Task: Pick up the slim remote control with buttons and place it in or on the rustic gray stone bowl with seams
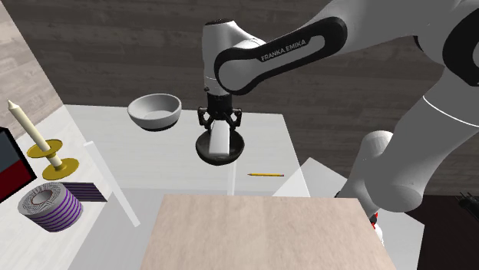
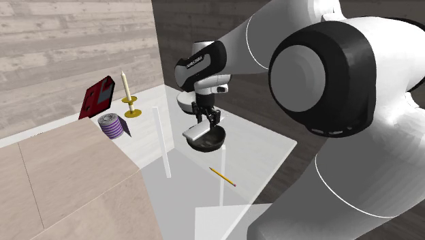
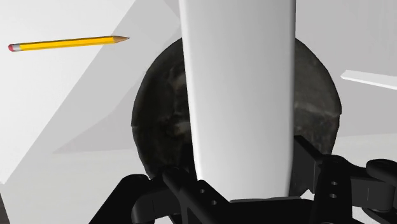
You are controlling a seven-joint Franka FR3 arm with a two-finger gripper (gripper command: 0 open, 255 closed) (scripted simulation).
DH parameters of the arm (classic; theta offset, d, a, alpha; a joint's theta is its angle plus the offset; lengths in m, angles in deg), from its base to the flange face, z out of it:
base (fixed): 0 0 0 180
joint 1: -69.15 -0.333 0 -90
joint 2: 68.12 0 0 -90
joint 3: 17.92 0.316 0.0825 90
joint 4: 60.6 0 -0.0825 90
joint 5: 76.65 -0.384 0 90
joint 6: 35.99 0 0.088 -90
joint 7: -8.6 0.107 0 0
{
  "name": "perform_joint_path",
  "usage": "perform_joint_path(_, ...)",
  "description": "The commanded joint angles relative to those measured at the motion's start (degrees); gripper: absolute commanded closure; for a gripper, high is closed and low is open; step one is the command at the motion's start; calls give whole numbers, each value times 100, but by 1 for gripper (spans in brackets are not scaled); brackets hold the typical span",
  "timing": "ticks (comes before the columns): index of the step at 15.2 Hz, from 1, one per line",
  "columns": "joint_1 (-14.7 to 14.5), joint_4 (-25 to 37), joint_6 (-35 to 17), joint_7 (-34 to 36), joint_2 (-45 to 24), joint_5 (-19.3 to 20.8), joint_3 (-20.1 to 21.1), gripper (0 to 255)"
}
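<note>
Gripper [image 1: 220, 123] is pinching the remote [image 1: 221, 141] btwn both fingers, approx level, lying flat above the stone bowl [image 1: 204, 151]. Remote is drawn plain white: a slim, long, flat slab w/ straight sides and a smooth face, tallest thing in the wrist view [image 3: 238, 89], black fingers [image 3: 318, 168] pressed on either side. Bowl is dark grey-black, mottled, rough-looking, round [image 3: 159, 114]. It sits near the middle of the white table [image 1: 153, 165]. Remote's tip reaches out past the rim outline in the wrist view. Yellow pencil [image 1: 265, 175] lies nr the table edge on the stand's side, apart from the bowl. White bowl [image 1: 155, 111] is toward the far edge, and a candle [image 1: 21, 123] stands by the edge at the shoulder view's left.
</note>
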Motion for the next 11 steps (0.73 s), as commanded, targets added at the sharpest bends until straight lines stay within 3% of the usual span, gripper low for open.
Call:
perform_joint_path(1, 0, -113, -167, -1, -49, -1, 0, 255)
perform_joint_path(5, 0, -285, -458, -2, -167, -1, 1, 255)
perform_joint_path(11, -1, -285, -458, -2, -167, -1, 0, 255)
